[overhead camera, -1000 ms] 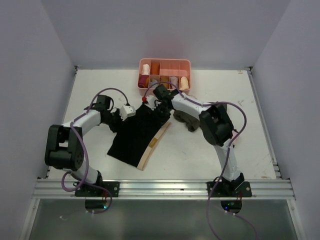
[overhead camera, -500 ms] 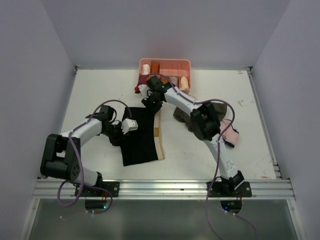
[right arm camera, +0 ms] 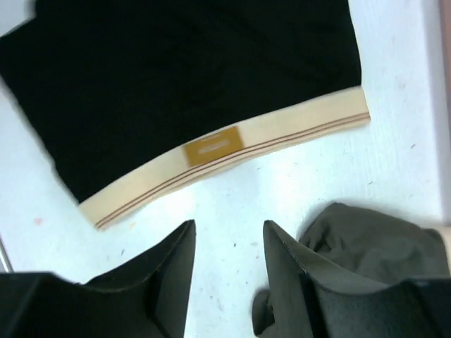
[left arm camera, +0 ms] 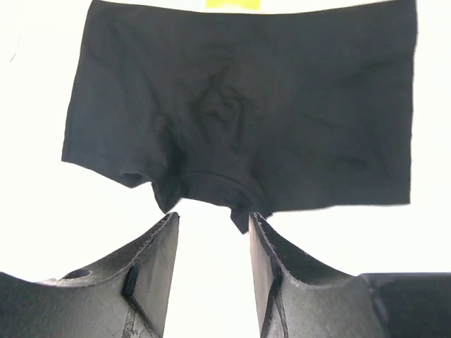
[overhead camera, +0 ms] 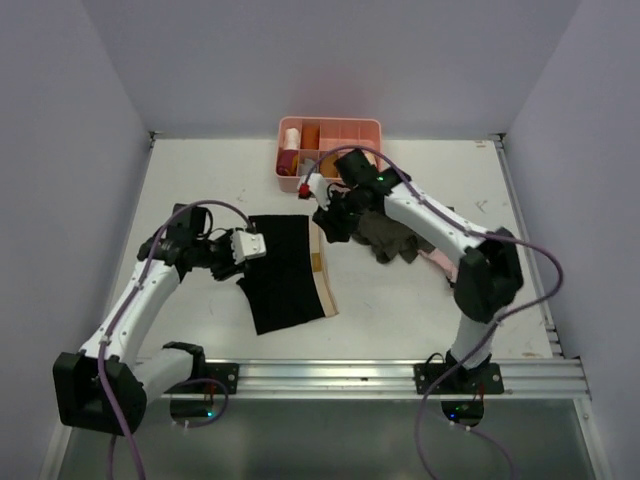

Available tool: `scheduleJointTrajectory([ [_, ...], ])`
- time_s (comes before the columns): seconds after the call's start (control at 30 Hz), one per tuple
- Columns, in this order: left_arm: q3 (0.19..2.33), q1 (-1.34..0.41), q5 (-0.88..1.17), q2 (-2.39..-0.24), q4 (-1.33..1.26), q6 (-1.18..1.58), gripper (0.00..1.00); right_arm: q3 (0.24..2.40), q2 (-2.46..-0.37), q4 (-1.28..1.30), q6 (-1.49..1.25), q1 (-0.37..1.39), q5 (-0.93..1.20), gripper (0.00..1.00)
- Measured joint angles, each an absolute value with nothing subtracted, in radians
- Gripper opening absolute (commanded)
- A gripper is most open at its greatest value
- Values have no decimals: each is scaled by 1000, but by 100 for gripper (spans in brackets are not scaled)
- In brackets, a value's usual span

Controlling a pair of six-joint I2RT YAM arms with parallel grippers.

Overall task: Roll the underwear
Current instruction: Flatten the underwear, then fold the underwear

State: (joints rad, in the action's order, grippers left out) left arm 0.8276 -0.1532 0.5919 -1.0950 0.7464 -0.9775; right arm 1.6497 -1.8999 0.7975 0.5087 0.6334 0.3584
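Top external: shows the underwear (overhead camera: 288, 270) spread flat on the surface (overhead camera: 200, 180), directly between the two hands. Puts the left hand (overhead camera: 243, 256) just beside the leg-hem edge and the right hand (overhead camera: 328, 218) just beside the far end of the waistband (overhead camera: 322, 262). Reads as cloth laid smooth on purpose, so that a roll can start from a straight edge; rolling itself not yet begun. Leaves the olive garment (overhead camera: 390, 235) just behind the right hand and the pink tray (overhead camera: 328, 145) of rolled pieces beyond it, well apart from the left hand. Left arm stretched forward, wrist turned toward the cloth. Right arm reaching far out, then bending back in toward the waistband.

Left wrist: finds the left hand (left arm camera: 211, 218) spread, only bare surface (left arm camera: 70, 225) between the fingers, pinching nothing. Places the underwear (left arm camera: 246, 105) straight ahead of the fingertips, crotch seam nearest, close to one fingertip; whether touching, cannot tell. Hand held clear of the surface and tilted down, aimed at the hem.

Right wrist: finds the right hand (right arm camera: 229, 229) spread too, nothing between the fingers. Places the waistband (right arm camera: 225, 158) ahead of the fingertips and clear of them, label up, black cloth beyond. Olive garment (right arm camera: 366, 239) just beside one finger, partly hidden behind it. Hand tilted down over the surface (right arm camera: 394, 162).
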Motion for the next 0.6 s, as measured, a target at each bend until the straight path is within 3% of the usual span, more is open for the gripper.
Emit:
scheduleJointTrajectory([
  [0.1,818,-172,599,-1077,807,-1054,48,1441,-1637,798,690,632,452,43],
  [0.23,741,-231,606,-1115,826,-1073,48,1200,-1459,802,920,694,491,41],
  [0.37,696,-260,621,-1155,815,-1018,47,1028,-1554,752,1039,815,470,40],
  [0.6,696,-261,659,-1215,739,-906,46,986,-1635,631,1059,962,405,39],
])
